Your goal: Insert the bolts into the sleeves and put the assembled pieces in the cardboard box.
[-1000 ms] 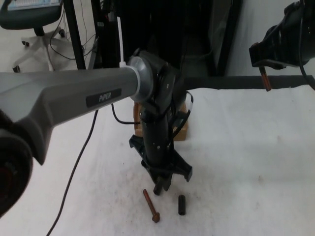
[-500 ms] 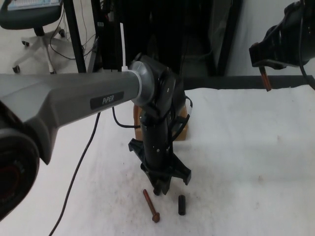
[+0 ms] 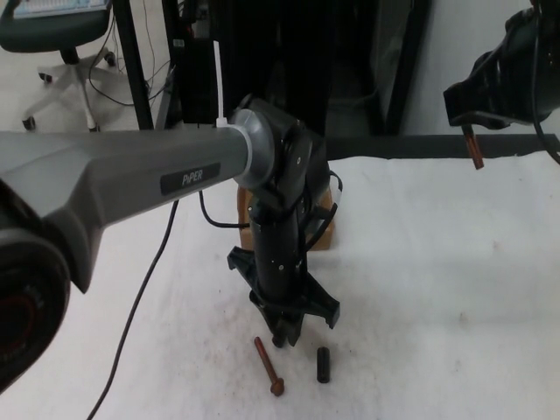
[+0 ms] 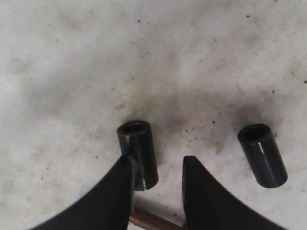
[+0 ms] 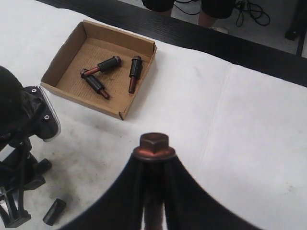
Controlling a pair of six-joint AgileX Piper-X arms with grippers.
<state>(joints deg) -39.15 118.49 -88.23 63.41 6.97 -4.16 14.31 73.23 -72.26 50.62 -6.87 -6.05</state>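
My left gripper (image 4: 157, 160) hangs low over the white cloth, open, with the near end of a black sleeve (image 4: 138, 152) between its fingers. A second black sleeve (image 4: 263, 154) lies apart to one side; the high view shows it (image 3: 323, 364) beside a loose copper bolt (image 3: 269, 366) just in front of the left gripper (image 3: 284, 337). My right gripper (image 5: 153, 163) is raised at the far right, shut on a copper bolt (image 5: 153, 145) whose hex head points at the camera. The cardboard box (image 5: 62, 53) holds three assembled pieces.
The left arm (image 3: 280, 236) stands in front of the cardboard box (image 3: 325, 229) and hides most of it in the high view. White cloth covers the bench, with open room to the right. A black cable (image 3: 140, 297) trails over the cloth at the left.
The left arm has sunk slightly toward the cloth and settled over the sleeve. The right gripper with its bolt has hardly moved.
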